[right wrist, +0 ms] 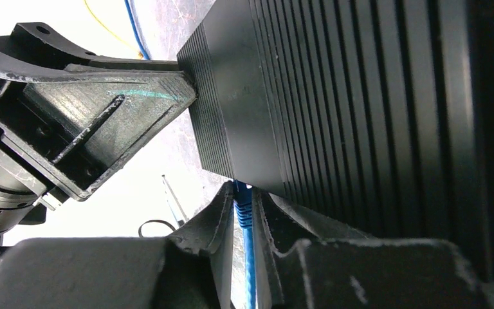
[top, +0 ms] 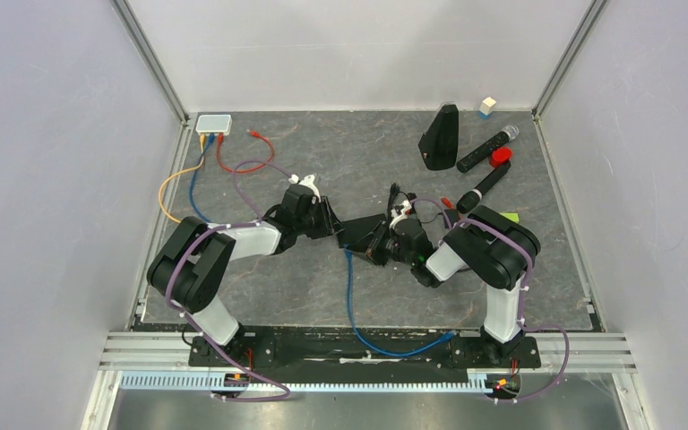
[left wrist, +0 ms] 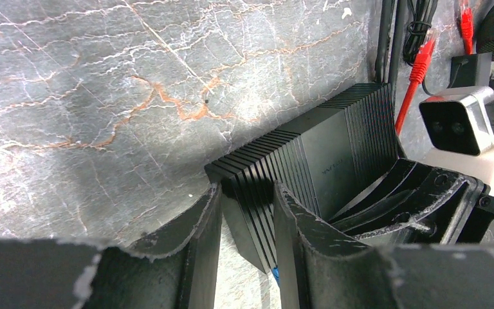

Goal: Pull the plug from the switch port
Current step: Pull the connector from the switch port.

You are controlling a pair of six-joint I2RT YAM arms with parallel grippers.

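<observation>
Left end effector (left wrist: pixel 247 193): clamped on the switch (left wrist: pixel 325 158) corner between its fingers, bracing it against your pull.
Right end effector (right wrist: pixel 244 199): narrow, fingers flanking the blue plug (right wrist: pixel 242 212) at its port; you cannot tell if it grips.

The right gripper (right wrist: pixel 245 196) clamps a blue plug (right wrist: pixel 242 211) just below the black switch (right wrist: pixel 334 96). The plug meets the switch's lower edge.

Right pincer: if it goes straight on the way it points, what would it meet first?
Probably the black switch, just past the blue plug that the right pincer straddles.
</observation>
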